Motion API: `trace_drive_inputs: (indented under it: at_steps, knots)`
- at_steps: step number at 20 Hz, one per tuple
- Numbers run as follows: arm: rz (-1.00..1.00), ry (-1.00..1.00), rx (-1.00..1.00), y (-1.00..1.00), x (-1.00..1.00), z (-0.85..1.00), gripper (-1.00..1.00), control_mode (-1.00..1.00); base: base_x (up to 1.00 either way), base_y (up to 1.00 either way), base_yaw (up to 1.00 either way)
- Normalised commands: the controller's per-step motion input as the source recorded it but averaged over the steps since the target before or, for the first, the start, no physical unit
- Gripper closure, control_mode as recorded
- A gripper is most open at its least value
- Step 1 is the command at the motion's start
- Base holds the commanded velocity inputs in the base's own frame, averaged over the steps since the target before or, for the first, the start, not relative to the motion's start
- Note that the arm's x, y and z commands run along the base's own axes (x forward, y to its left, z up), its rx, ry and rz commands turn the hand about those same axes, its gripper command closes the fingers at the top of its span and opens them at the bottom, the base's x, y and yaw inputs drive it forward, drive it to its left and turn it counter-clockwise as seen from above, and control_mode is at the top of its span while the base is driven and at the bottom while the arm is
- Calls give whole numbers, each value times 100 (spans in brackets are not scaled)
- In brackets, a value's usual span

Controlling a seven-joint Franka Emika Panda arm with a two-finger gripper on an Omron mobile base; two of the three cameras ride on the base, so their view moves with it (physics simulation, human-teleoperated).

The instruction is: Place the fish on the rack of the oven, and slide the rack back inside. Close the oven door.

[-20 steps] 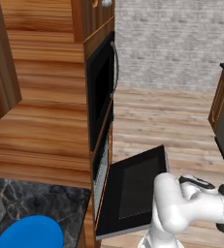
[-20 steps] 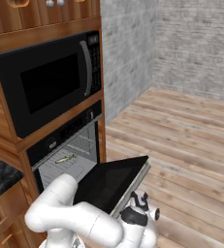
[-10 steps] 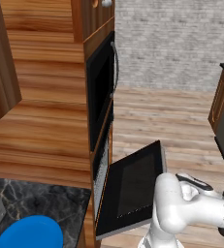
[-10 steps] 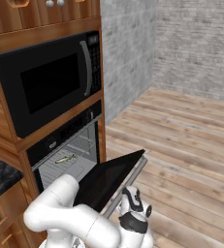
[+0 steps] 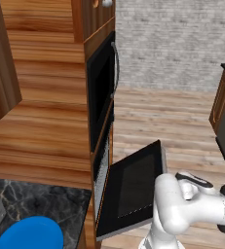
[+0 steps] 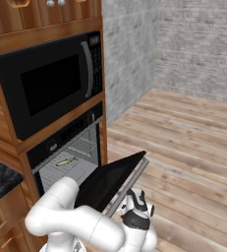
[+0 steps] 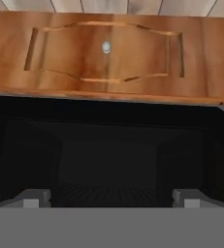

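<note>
One oven door (image 6: 110, 179) half-raised, blocking oven (image 6: 68, 147); microwave (image 6: 51, 81) above; end effector (image 7: 111, 197) spread wide, empty.

The half-raised oven door (image 6: 110, 179) lies directly above the gripper (image 6: 136, 210), barring the cavity; open floor (image 6: 193, 162) lies behind it

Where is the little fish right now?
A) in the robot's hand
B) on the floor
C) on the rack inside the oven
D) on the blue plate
C: the fish lies on the rack inside the oven, behind the half-raised door.
</note>
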Motion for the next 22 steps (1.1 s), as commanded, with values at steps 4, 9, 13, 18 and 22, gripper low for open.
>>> trace_drive_inputs:
  at_steps: [4,9,13,18,22]
  knots:
    - [28,-23,31,100,14,-10,-100,-100,0,0,0]
    - [27,-29,37,100,13,-4,-100,-100,0,0,0]
    - [25,-35,40,100,14,-8,-100,-100,0,0,0]
    - [25,-36,40,100,20,-11,-100,-100,0,0,0]
    - [24,-35,39,100,26,-15,-100,-100,0,0,0]
